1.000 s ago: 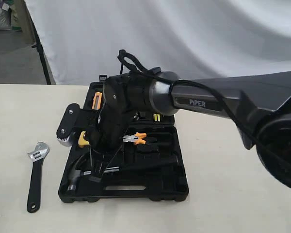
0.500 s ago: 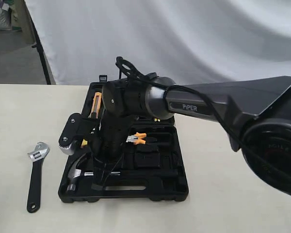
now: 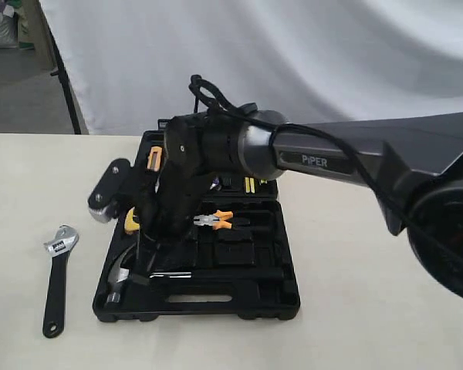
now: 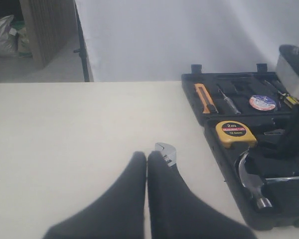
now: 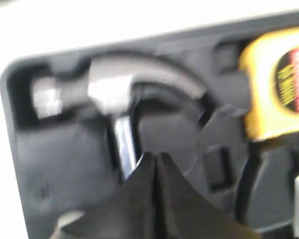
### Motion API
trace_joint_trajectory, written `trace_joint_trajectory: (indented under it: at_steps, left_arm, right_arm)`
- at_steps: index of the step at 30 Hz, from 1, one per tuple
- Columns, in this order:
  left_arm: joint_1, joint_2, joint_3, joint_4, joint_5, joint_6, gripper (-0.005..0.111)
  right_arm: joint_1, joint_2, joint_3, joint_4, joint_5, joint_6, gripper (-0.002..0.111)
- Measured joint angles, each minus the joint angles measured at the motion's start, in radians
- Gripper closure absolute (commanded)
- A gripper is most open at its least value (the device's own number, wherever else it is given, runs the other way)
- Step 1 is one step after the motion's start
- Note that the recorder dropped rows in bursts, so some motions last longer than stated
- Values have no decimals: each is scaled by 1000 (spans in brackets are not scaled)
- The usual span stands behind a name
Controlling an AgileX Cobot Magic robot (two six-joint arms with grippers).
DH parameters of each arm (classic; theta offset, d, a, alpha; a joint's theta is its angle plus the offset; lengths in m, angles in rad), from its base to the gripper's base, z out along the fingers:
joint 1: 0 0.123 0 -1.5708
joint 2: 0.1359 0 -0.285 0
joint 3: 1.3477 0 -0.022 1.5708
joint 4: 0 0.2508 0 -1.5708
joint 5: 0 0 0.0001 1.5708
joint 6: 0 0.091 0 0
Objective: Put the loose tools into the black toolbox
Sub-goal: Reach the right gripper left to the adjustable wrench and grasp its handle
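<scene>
The black toolbox (image 3: 247,297) lies open on the table. The claw hammer (image 3: 122,270) rests in its front recess, steel head at the left corner (image 5: 124,82). My right gripper (image 3: 140,277) reaches across the box and hangs just over the hammer's shaft, shut (image 5: 156,157), with nothing between its fingers. The black-handled wrench (image 3: 55,285) lies on the table left of the box. My left gripper (image 4: 147,155) is shut well short of it, with the silver head (image 4: 165,152) peeking past the fingertips. The bluish tape roll (image 4: 262,102) sits in the box's far half.
A yellow tape measure (image 4: 235,132) and orange-handled pliers (image 3: 216,220) sit in the box. An orange utility knife (image 4: 205,97) and screwdrivers lie in the far half. A white backdrop stands behind the table. The right arm covers much of the box in the exterior view.
The right wrist is still over the box. The hammer's handle, tilted up a second ago, now lies flat along the front recess. The wrench has not moved.
</scene>
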Motion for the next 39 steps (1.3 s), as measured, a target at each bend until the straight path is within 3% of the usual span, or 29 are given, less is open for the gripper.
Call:
trace_joint_trajectory:
  at_steps: [6, 12, 15, 25, 31, 35, 39]
  left_arm:
    - [0, 0, 0, 0, 0, 0, 106]
    - [0, 0, 0, 0, 0, 0, 106]
    - [0, 0, 0, 0, 0, 0, 106]
    - [0, 0, 0, 0, 0, 0, 106]
    - [0, 0, 0, 0, 0, 0, 106]
    - [0, 0, 0, 0, 0, 0, 106]
    - [0, 0, 0, 0, 0, 0, 106]
  right_arm:
    - [24, -8, 0, 97, -219, 156, 104]
    - [105, 42, 0, 101, -370, 312, 58]
    - [136, 68, -12, 105, -374, 330, 48]
    - [179, 218, -230, 105, -316, 349, 48]
    - [179, 358, -424, 100, -155, 392, 51]
    - [177, 375, -520, 79, 75, 399, 86]
    - [177, 375, -556, 79, 246, 442, 104]
